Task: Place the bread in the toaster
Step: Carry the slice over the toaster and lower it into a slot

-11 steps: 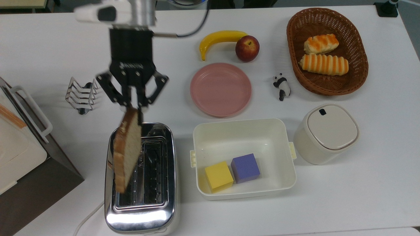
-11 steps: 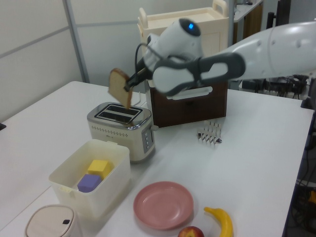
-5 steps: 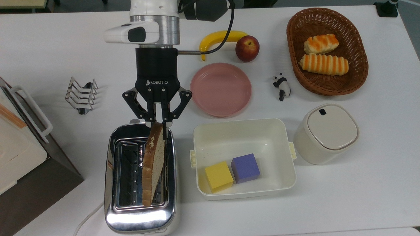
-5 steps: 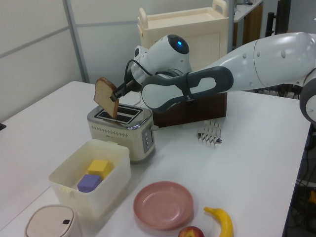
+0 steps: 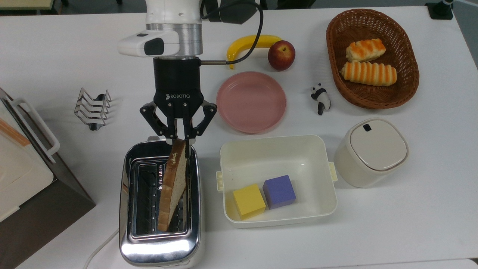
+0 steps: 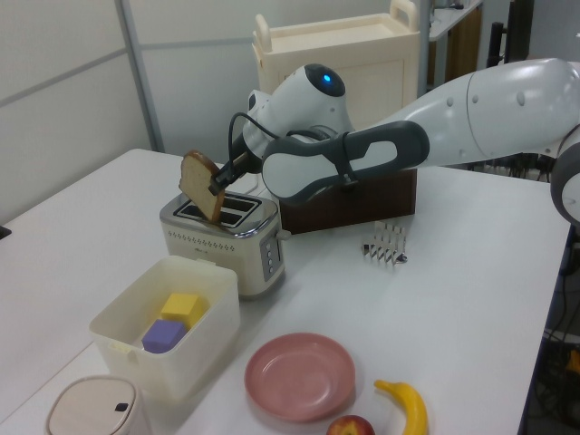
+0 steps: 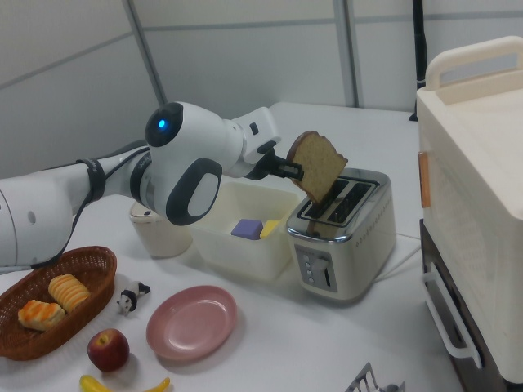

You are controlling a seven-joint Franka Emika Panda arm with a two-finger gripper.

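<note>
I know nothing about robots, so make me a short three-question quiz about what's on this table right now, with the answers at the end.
1. True or false: the bread is already fully down inside the toaster.
2. What is the gripper holding? A) a banana B) the bread C) a pink plate
3. Fill in: the white tub holds a yellow block and a ______ block.

Key:
1. False. The slice hangs tilted over the slots, mostly above the toaster.
2. B. The gripper pinches the bread by one side edge.
3. Purple.
</note>
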